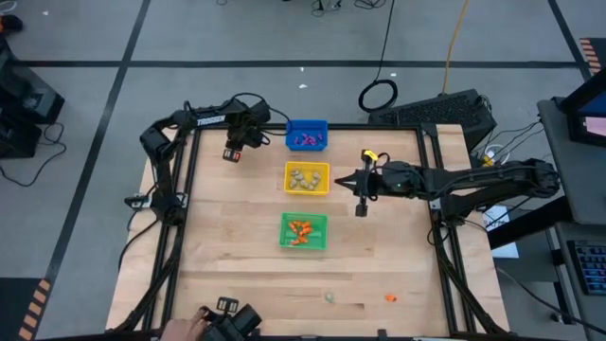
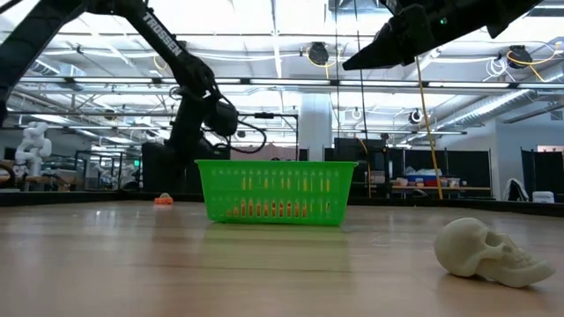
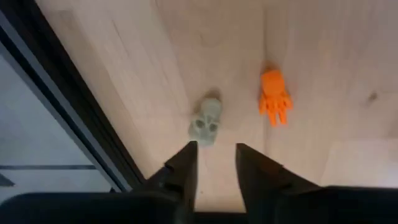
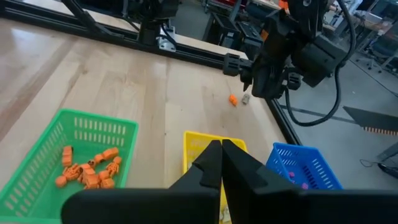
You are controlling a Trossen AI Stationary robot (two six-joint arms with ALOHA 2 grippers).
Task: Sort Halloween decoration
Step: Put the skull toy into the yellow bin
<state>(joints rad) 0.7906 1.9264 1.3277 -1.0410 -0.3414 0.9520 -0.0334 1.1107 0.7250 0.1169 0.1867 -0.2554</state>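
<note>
Pale skull trinket (image 3: 206, 122) beside surface's black edge rail (image 3: 68, 106), long axis toward left pincer (image 3: 216, 163), parted, empty; right pincer (image 4: 221, 157) shut, empty.

Our left arm bends in from the table's left edge toward the far left corner, wrist pitched down, and the left gripper (image 1: 233, 153) hangs there above the wood with its two dark fingers (image 3: 184, 169) parted by a narrow gap, nothing between them. Our right arm stretches in from the right edge; the right gripper (image 1: 361, 209) points nearly level, its jaws pressed together.
</note>
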